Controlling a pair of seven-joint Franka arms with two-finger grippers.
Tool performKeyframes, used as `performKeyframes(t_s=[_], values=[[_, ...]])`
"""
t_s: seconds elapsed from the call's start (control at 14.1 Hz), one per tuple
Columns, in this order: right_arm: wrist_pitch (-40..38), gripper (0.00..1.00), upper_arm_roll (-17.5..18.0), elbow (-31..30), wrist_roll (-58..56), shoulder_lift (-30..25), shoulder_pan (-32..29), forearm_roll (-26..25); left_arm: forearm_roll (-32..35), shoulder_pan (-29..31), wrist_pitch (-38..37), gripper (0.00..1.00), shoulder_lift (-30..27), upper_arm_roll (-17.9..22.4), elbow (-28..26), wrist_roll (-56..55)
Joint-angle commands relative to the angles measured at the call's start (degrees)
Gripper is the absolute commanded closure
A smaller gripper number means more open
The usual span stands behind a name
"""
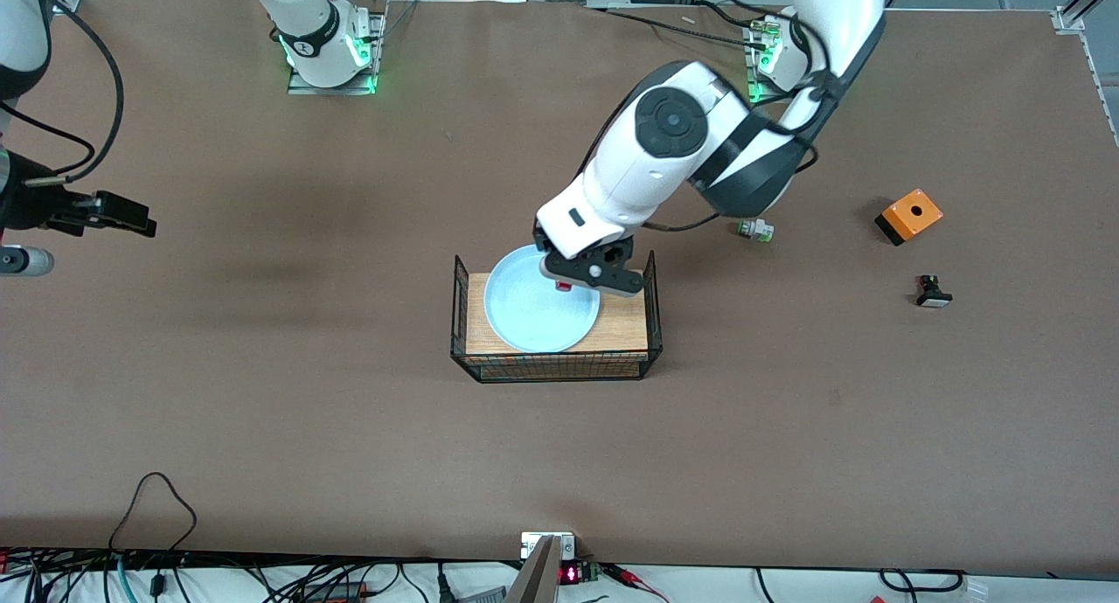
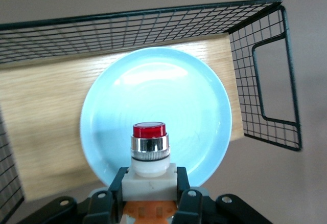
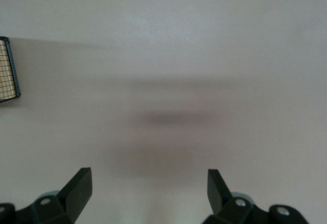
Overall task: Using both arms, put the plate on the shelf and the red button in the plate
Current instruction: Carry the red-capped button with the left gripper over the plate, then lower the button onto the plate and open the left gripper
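- The plate [image 1: 533,310] lay in a black wire basket [image 1: 461,310] with a wooden floor, near the middle of the table [image 1: 262,393].
- The plate's rim on the side away from the front camera rose over the basket's edge, so it sat tilted rather than flat.
- The left gripper [image 1: 573,281] hung over the plate, above the part of it toward the left arm's end of the basket.
- It was clenched on the red button [image 2: 149,155]: in the left wrist view its fingers [image 2: 116,185] pressed both sides of the white body, with the red cap and a metal ring pointing out toward the plate [image 2: 168,96].
- The button was not touching the plate.
- The right gripper [image 3: 149,183] hovered over bare table toward the right arm's end, its fingers spread wide with nothing between them; that arm waited.
- A green-tipped white part [image 1: 755,230], an orange box [image 1: 909,216] and a black part with a white cap [image 1: 933,292] lay on the table toward the left arm's end, apart from one another.
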Motion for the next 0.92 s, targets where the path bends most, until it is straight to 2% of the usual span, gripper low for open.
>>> performKeyframes(t_s=[0.0, 0.14, 0.28, 0.36, 0.43, 0.5, 0.71, 0.85], values=[[0.75, 0.00, 1.95, -0.38, -0.41, -0.56, -1.71, -0.91, 7.32, -2.41, 2.82, 0.95, 4.30, 0.69, 2.97, -1.51], [1.80, 0.00, 7.83, -0.29, -0.24, -0.74, -7.06, -1.08, 10.51, -3.89, 3.54, 0.92, 5.18, 0.69, 2.62, -1.77], [1.02, 0.00, 7.86, -0.38, 0.46, -0.83, -6.13, -1.35, 10.78, -3.99, 3.45, 0.89, 5.89, 0.78, 2.09, -2.12], [1.02, 0.00, 7.59, -0.55, 0.38, -0.83, -6.12, -1.35, 10.78, -3.99, 3.19, 0.79, 5.80, 0.78, 1.74, -2.12], [1.28, 0.00, 7.50, -1.51, 0.47, -1.09, -6.38, -1.35, 10.78, -3.90, 3.10, 0.34, 5.80, 0.78, 1.74, -2.12], [2.06, 0.00, 7.50, -3.17, 0.47, -2.05, -6.56, -1.35, 10.78, -3.64, 3.01, 0.00, 5.80, 0.78, 1.56, -1.60], [6.10, 0.00, 7.50, -11.60, 2.12, -7.83, -6.65, -1.17, 10.69, -3.46, 0.39, 0.00, 4.84, 0.78, 1.65, -2.03], [6.38, 0.00, 7.50, -13.82, 2.31, -9.96, -6.65, -1.17, 9.91, -3.02, -4.08, 0.00, 1.69, 0.69, 2.26, -2.21]])
